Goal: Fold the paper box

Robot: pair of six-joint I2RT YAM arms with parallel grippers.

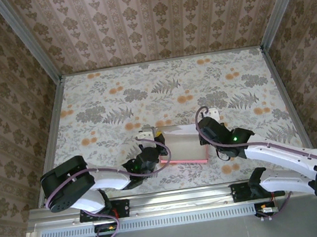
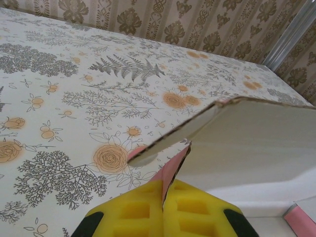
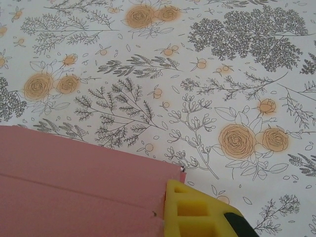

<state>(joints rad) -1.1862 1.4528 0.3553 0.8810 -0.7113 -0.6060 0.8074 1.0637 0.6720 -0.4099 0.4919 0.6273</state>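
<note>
Left wrist view: the left gripper [image 2: 164, 191] pinches a box [image 2: 256, 143] flap, standing it up. Opposite, the right gripper [image 3: 166, 200] clamps the box's side, likely as a brace.

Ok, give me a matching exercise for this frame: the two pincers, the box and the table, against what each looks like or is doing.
Things:
1. left pincer
2. right pincer
3. paper box
4. table

States:
A. flower and fern print
B. shut at the corner of a flat pink panel
C. pink outside, whitish inside
D. shut on a narrow pink flap beside a raised whitish panel

Pairs: 1-D, 2-B, 3-C, 4-A
</note>
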